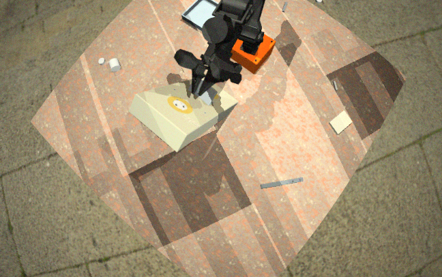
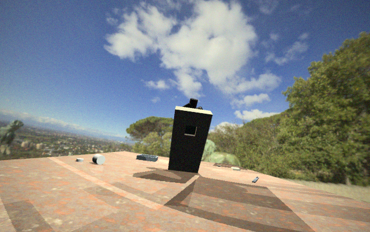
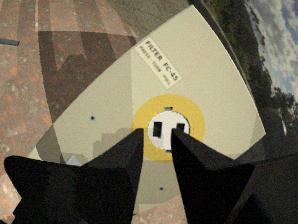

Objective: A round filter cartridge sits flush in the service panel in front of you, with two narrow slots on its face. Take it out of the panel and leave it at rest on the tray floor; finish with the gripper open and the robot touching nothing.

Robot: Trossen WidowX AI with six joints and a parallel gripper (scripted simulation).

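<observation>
Around you lies paving of large greenish-brown stone slabs (image 1: 51, 211), their joints dark and mossy in places. The table top (image 1: 297, 147) (image 2: 85, 188) (image 3: 20, 90) is mottled pink and cream stone, crossed by pale lines and hard-edged dark shadow. In the exterior view, you face a deep blue sky (image 2: 57, 51), with bright white clouds (image 2: 205, 37) from eleven to one o'clock. Leafy green trees (image 2: 328, 120) climb at three o'clock, and a rounded tree (image 2: 151, 126) stands near the center. At nine o'clock you see a greenish statue (image 2: 9, 135), blurred, before a hazy town (image 2: 57, 144) on a plain. Strong daylight falls over everything.
</observation>
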